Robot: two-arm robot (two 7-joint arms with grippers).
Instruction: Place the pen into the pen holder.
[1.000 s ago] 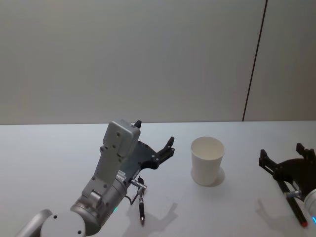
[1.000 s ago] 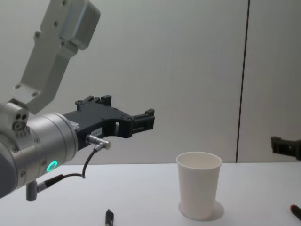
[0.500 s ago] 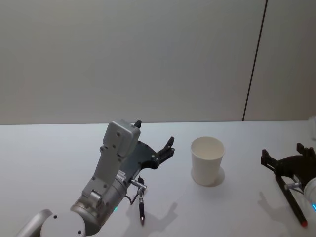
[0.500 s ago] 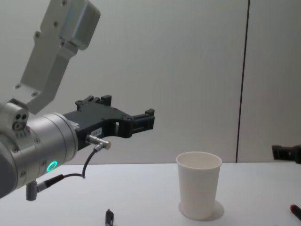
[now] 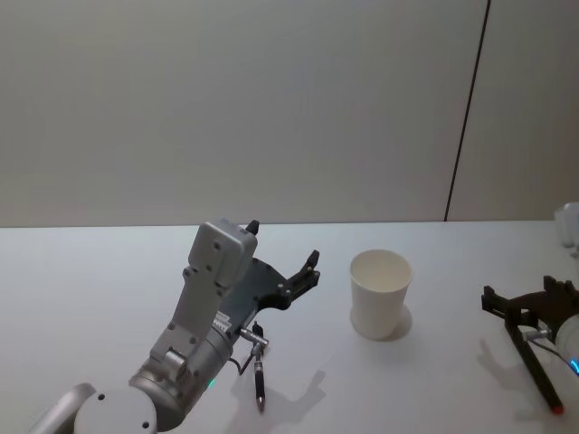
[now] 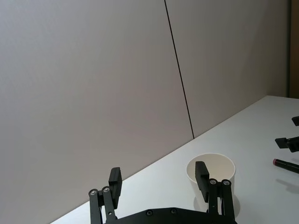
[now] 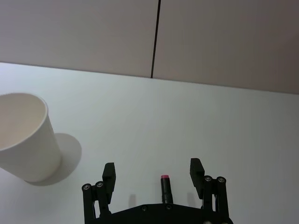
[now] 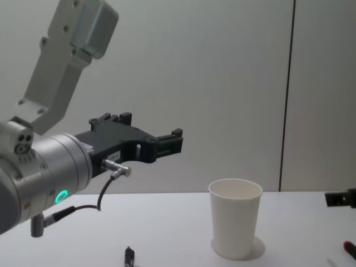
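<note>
**Right gripper poised over the red-tipped pen, cup waiting in the middle**

Your right gripper (image 5: 523, 294) sits at the robot's far right with its fingers spread wide and nothing between them. In the right wrist view, the red-tipped pen (image 7: 164, 189) lies on the table centred in the gap between the two fingers. That alignment looks deliberate: closing from here should pinch the barrel across its width rather than push it sideways. From the chest view the gripper hangs above the pen and is not touching it, so you likely need to come down before you close.

The pen itself lies flat on the white table (image 5: 90, 298), running back towards the robot with its red end nearest. It is well apart from the paper cup (image 5: 380, 294).

The cup, your pen holder, stands upright to the left of that gripper with its mouth open and nothing showing inside. It is tapered and probably light, so I'd expect a nudge on the rim to tip it. Bring the pen in from above.

Your left gripper (image 5: 285, 242) is held high on the other side of the cup, also spread wide and empty. It is clear of the rim and appears parked out of the way. Below that arm a black pen (image 5: 260, 384) lies on the table, untouched.
</note>
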